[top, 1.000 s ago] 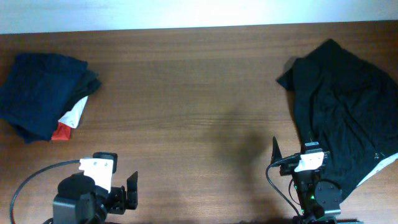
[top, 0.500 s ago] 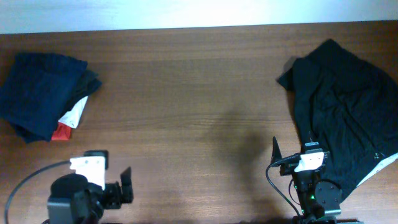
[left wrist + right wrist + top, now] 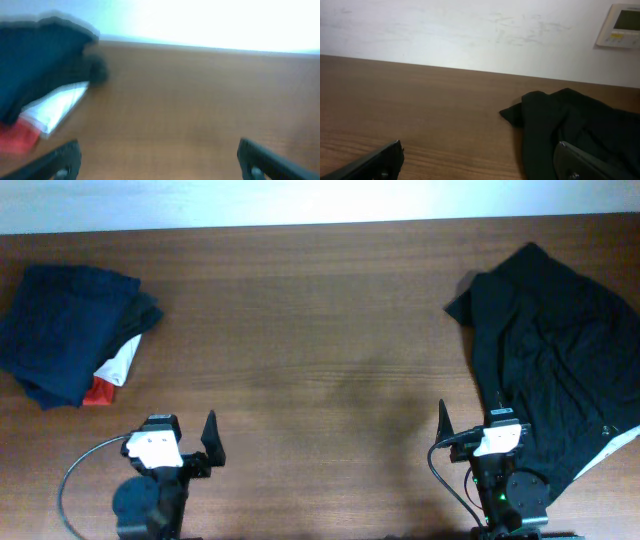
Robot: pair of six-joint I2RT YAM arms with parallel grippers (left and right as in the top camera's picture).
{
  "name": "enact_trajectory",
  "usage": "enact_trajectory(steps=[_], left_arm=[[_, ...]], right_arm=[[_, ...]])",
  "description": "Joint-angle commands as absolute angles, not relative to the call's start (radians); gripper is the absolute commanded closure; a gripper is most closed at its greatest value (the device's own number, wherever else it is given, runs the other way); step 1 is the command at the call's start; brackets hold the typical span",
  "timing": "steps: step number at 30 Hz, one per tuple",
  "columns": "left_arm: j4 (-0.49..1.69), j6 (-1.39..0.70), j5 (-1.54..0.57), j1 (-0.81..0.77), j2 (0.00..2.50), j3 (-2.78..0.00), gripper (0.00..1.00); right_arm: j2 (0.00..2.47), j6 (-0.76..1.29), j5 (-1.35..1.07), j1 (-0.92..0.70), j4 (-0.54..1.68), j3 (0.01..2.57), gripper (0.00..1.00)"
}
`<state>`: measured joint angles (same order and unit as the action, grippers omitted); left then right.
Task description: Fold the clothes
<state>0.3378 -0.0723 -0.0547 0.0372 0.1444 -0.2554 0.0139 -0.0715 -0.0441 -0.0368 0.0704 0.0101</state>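
A folded navy blue garment (image 3: 62, 330) lies at the table's far left on a small pile; it also shows blurred in the left wrist view (image 3: 35, 60). A large thin black garment (image 3: 555, 350) lies crumpled at the right; it also shows in the right wrist view (image 3: 570, 125). My left gripper (image 3: 185, 435) is open and empty near the front edge, its fingers wide apart in the left wrist view (image 3: 160, 160). My right gripper (image 3: 468, 412) is open and empty at the black garment's left edge; in the right wrist view (image 3: 480, 160) one finger sits over the cloth.
Under the navy garment lie a white piece (image 3: 120, 360) and a red piece (image 3: 97, 392). The wooden table (image 3: 320, 330) spans the view. A white wall with a control panel (image 3: 620, 25) stands behind the table.
My left arm has shifted forward and turned, so its gripper now points toward the far side of the table. The right arm and both garments have not moved.
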Motion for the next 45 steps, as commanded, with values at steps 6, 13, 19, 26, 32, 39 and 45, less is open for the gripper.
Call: enact_trajectory(steps=[6,13,19,26,32,39,45], left_arm=[[0.024,-0.025,-0.065,0.029,0.005,-0.009,0.01],[0.081,-0.026,-0.019,0.013,0.005,-0.009,0.01],[0.081,-0.026,-0.019,0.013,0.005,-0.009,0.01],[0.081,-0.026,-0.019,0.013,0.005,-0.009,0.01],[0.081,-0.026,-0.019,0.013,0.005,-0.009,0.01],[0.081,-0.026,-0.019,0.013,0.005,-0.009,0.01],[0.081,-0.026,-0.019,0.013,0.005,-0.009,0.01]], right_arm=[[0.004,-0.068,-0.033,-0.031,0.076,0.006,0.01],[0.004,-0.068,-0.033,-0.031,0.076,0.006,0.01],[0.004,-0.068,-0.033,-0.031,0.076,0.006,0.01],[0.004,-0.068,-0.033,-0.031,0.076,0.006,0.01],[0.004,-0.068,-0.033,-0.031,0.076,0.006,0.01],[0.004,-0.068,-0.033,-0.031,0.076,0.006,0.01],[0.004,-0.068,-0.033,-0.031,0.076,0.006,0.01]])
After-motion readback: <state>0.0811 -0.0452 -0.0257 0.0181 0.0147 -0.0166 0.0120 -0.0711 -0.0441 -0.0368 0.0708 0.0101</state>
